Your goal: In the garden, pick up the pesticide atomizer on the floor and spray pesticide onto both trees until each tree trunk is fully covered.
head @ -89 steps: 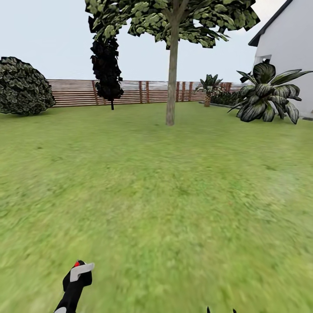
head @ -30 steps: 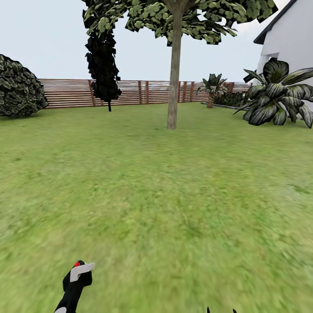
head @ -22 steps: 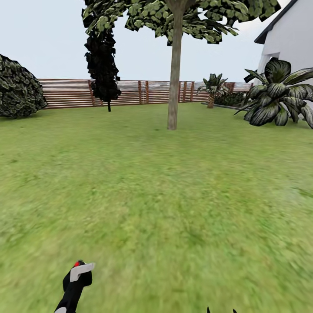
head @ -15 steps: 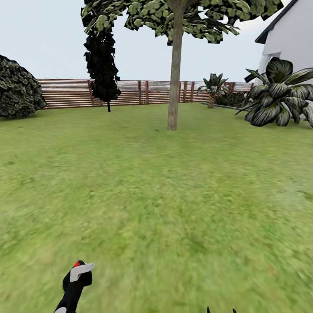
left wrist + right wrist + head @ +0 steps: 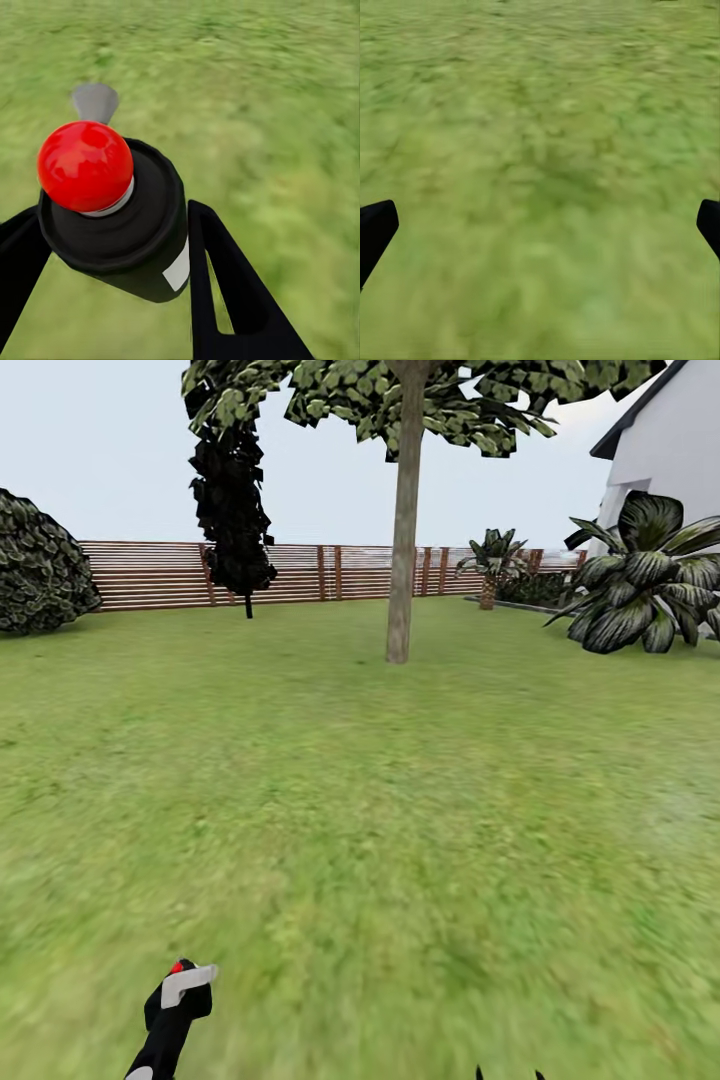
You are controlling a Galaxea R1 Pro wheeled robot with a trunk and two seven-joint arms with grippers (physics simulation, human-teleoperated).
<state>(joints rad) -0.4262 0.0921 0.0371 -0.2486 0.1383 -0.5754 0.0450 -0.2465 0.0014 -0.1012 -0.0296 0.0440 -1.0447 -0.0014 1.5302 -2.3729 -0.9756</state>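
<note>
Lawn stretches ahead of me to a slim tan tree trunk standing well apart. My left gripper pinches the black atomizer upright, red knob on top, nozzle forward, which I judge keeps it ready to spray on arrival. My right gripper hangs spread and empty over grass. A slatted fence runs behind.
</note>
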